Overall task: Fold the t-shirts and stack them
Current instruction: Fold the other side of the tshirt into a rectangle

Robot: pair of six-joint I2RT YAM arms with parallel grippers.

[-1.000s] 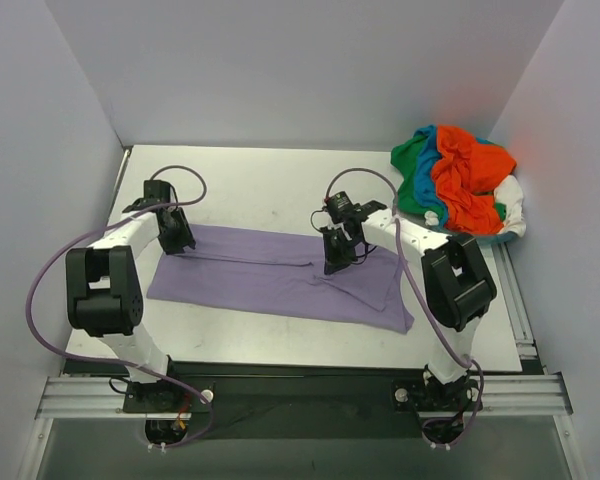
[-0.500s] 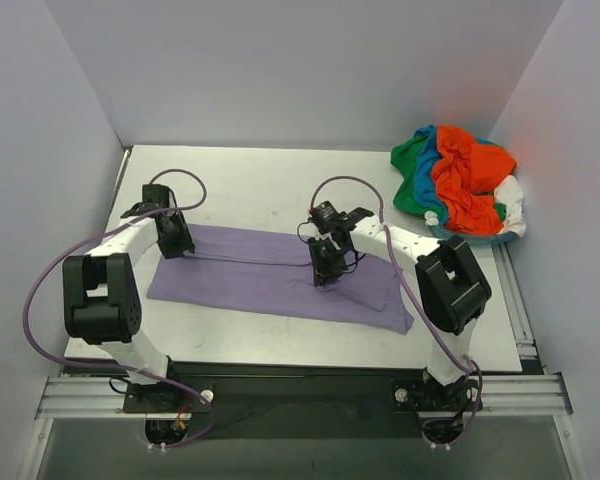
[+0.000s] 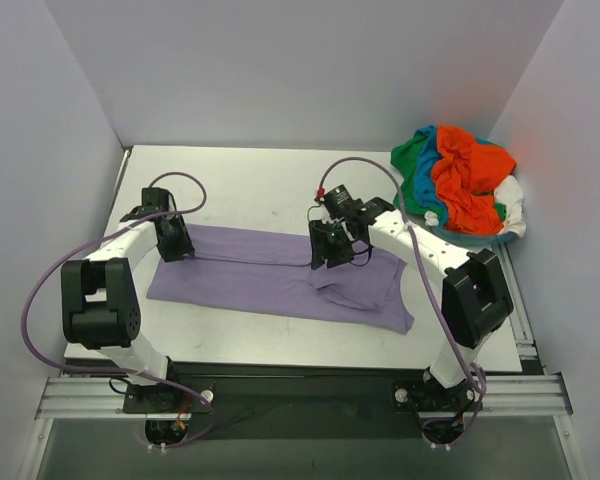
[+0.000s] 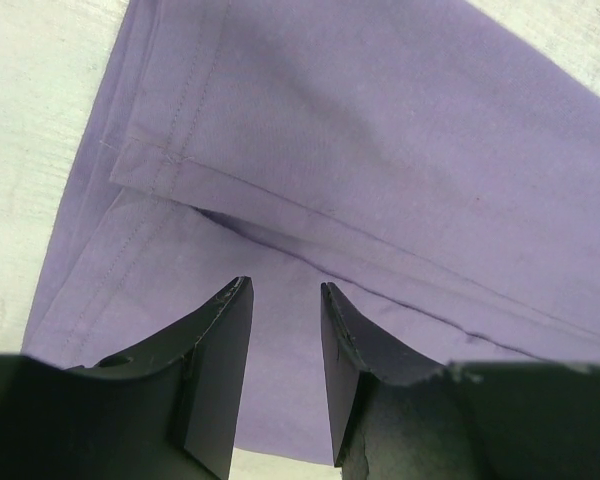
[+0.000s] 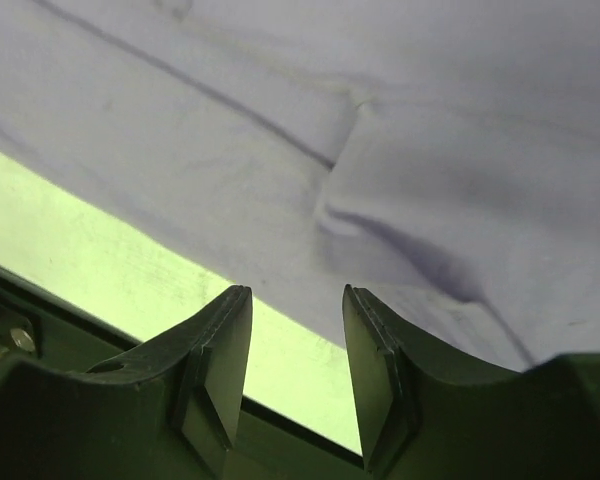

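The lavender-purple t-shirt (image 3: 250,280) lies flat as a long folded strip across the table, with a raised crease near its right end. My left gripper (image 3: 176,246) is open and empty over the shirt's left end; the left wrist view shows its open gripper (image 4: 284,285) above a stitched hem on the shirt (image 4: 380,150). My right gripper (image 3: 332,255) is open and empty over the shirt's middle; the right wrist view shows it (image 5: 296,292) above the cloth's edge (image 5: 430,120). The orange-red (image 3: 462,180), green (image 3: 408,162), teal-blue (image 3: 422,180) and white (image 3: 511,200) t-shirts lie crumpled in a pile at the back right.
The white table (image 3: 260,185) is walled at the back and both sides. Bare table shows behind the lavender shirt and along the near edge (image 5: 130,270). A rail runs along the table's right edge (image 3: 512,300).
My right gripper dipped toward the near edge of the shirt's middle and came back up and away. The cloth below it now shows a small crease. The left gripper has barely moved.
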